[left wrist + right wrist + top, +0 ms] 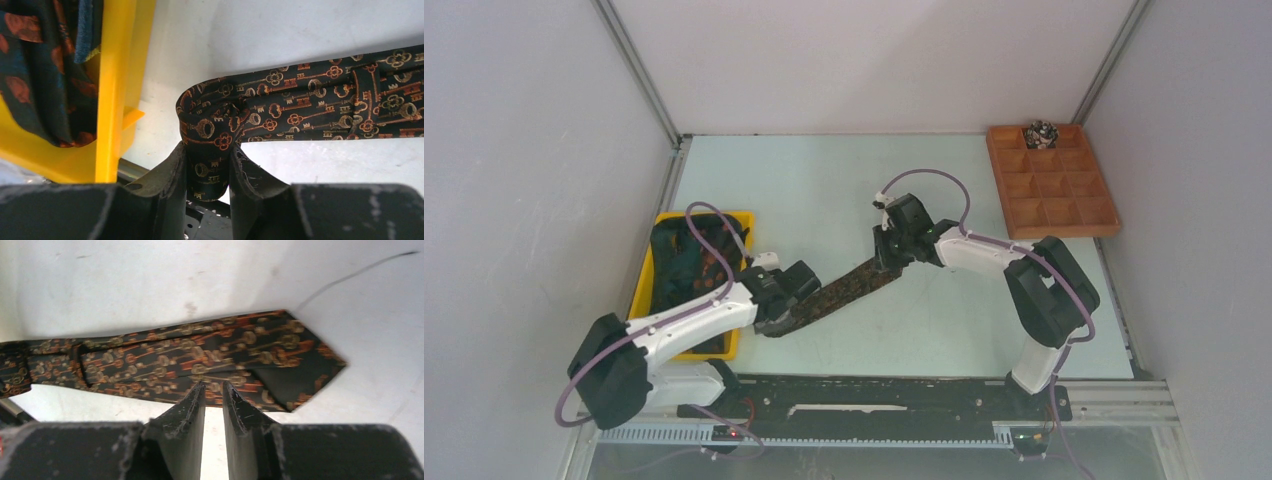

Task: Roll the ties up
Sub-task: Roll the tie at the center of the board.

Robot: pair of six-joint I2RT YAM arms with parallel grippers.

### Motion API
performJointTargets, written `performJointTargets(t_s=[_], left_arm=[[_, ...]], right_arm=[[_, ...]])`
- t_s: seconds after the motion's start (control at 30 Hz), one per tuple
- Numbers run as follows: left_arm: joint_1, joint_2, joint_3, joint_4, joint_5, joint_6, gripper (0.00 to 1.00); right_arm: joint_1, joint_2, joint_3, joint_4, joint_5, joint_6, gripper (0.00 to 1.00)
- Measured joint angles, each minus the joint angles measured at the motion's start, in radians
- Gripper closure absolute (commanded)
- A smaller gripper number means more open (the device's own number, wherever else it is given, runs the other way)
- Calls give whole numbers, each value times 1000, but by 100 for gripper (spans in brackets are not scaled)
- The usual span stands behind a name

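Listing from the left, we record the following.

Item one: a yellow bin [646,290] at the table's [824,190] left edge, holding bundled ties [686,262], dark with orange figures. The left wrist view shows the same bin wall [112,90] and the fabric [45,75] draped inside it.

Item two: the left gripper [774,318], just right of the bin. Seen from its wrist, the left gripper [209,155] has its jaws clamped on the folded narrow end of the key-patterned tie [300,107]. The fabric curls into a loose loop above the fingertips, and a fold of it fills the gap between them.

Item three: the key-patterned tie [849,285] itself, black with orange and gold keys. It lies flat on the table as a diagonal band between the two grippers, well apart from the tray.

Item four: the right gripper [889,262], at the tie's far, wide end. From its wrist, the right gripper [214,387] has its jaws a narrow slit apart, with the tips at the near edge of the pointed blade [200,355]. They do not pinch the cloth.

Item five: a wooden compartment tray [1052,180] at the table's far right corner, with one rolled tie [1041,132] sitting in a compartment of its far row.
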Motion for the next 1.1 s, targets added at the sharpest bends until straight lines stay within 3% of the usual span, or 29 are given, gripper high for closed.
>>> performJointTargets(t_s=[0.8,0.87,1.1], left_arm=[[-92,541,271,-262,-69,0,78],[-101,578,293,-273,-69,0,76],[-119,660,343,-295,-64,21,54]], right_arm=[[-85,-18,-30,-18,23,22,77],[-89,-18,-30,-22,23,23,77],[-95,-24,-30,-28,23,30,77]])
